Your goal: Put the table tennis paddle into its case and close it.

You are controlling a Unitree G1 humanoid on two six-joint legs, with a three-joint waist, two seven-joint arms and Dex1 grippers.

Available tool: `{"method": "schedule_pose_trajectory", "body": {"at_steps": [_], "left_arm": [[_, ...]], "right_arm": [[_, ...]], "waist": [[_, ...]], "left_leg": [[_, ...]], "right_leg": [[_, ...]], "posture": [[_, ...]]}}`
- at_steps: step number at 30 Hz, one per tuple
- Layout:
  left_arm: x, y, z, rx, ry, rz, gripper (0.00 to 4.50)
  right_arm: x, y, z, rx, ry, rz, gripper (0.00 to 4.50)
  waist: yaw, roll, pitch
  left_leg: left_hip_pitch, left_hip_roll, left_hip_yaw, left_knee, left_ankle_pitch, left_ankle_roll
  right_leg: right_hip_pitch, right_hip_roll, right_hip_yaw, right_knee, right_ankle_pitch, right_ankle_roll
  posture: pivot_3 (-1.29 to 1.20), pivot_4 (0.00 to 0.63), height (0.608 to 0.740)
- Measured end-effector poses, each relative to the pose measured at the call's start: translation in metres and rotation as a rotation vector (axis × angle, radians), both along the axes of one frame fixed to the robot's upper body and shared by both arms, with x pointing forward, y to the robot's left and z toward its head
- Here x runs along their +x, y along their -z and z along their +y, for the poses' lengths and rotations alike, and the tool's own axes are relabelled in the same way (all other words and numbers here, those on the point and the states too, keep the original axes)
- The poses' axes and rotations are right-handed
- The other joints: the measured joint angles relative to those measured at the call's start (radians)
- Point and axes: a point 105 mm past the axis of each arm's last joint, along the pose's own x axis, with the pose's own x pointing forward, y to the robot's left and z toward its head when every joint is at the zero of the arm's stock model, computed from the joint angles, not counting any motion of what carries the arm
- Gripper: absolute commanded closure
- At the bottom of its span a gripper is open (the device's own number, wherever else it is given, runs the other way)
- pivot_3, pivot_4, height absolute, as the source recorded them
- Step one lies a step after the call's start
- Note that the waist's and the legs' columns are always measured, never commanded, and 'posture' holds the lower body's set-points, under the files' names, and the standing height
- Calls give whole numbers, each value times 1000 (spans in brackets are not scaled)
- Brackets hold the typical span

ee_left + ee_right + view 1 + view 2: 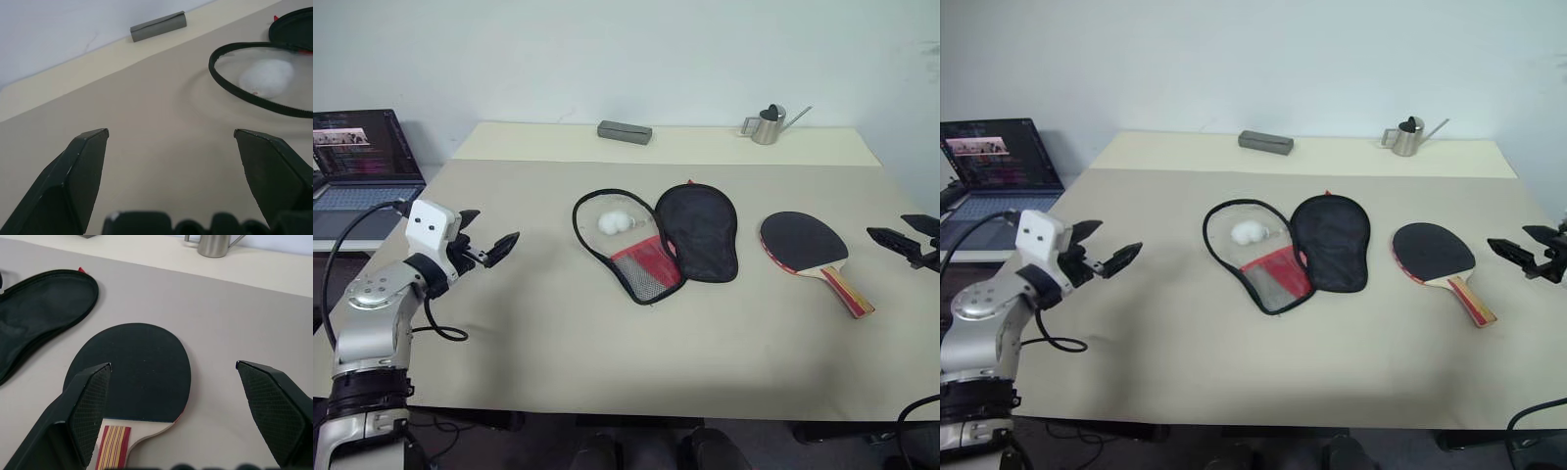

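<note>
Your left claw (pixel 491 247), two black fingers spread wide and holding nothing, hovers over the bare beige counter (pixel 558 343) well to the left of the case (pixel 656 240), a soft paddle-shaped zip pouch lying unzipped and splayed flat, black half beside a red mesh half with white table tennis balls inside it. Your right claw (pixel 906 237) is likewise wide apart and empty, just right of the table tennis paddle (pixel 813 250), a flat bat with a round black rubber face and striped wooden handle, lying flat beside the case. Because the bat lies flush on the counter, your fingers may skid off the thin edge or push it away. The floppy case could also slide unless the left claw pins it.
</note>
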Motion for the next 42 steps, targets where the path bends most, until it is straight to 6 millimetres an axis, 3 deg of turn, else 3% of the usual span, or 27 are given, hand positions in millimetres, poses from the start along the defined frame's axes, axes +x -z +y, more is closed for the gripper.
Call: {"method": "schedule_pose_trajectory", "body": {"at_steps": [6, 12, 20, 25, 34, 38, 42], "left_arm": [[2, -10, -3, 19, 28, -23, 0], [4, -16, -11, 19, 87, -29, 0], [7, -27, -28, 11, 194, -27, 0], [10, -29, -46, 20, 296, -4, 0], [12, -19, -75, 10, 425, 42, 0], [10, -17, -82, 16, 462, 50, 0], [9, -16, -88, 25, 483, 54, 0]], "right_arm": [[0, -4, 6, -4, -20, -7, 27], [-5, -8, 28, 18, -111, 14, 27], [-13, -11, 81, 13, -270, 19, 27], [-10, -1, 132, 54, -376, 25, 27], [5, 16, 181, 133, -432, 72, 27], [15, 19, 193, 127, -436, 90, 27], [22, 38, 201, 119, -426, 156, 27]], "waist": [[-1, 0, 0], [0, 0, 0], [-1, 0, 0], [-1, 0, 0], [-1, -1, 0], [-1, -1, 0], [-1, -1, 0]], "left_leg": [[0, 0, 0, 0, 0, 0], [0, 0, 0, 0, 0, 0], [-1, 0, -1, 0, 0, 0], [-1, 0, -1, 1, 0, 0], [-3, 0, -2, 1, 0, 0], [-5, 0, -2, 1, 0, 0], [-6, 0, -2, 1, 0, 0]], "right_leg": [[0, 0, 0, 0, 0, 0], [0, 0, 0, 0, 0, 0], [0, 0, -1, 0, 0, 0], [0, 0, -1, 1, 0, 0], [-2, 0, -1, 1, 0, 0], [-5, 1, -1, 1, 0, 0], [-6, 0, -1, 1, 0, 0]], "posture": [[0, 150, 740], [0, 150, 740], [0, 150, 740], [0, 150, 740], [0, 150, 740], [0, 150, 740], [0, 150, 740]]}}
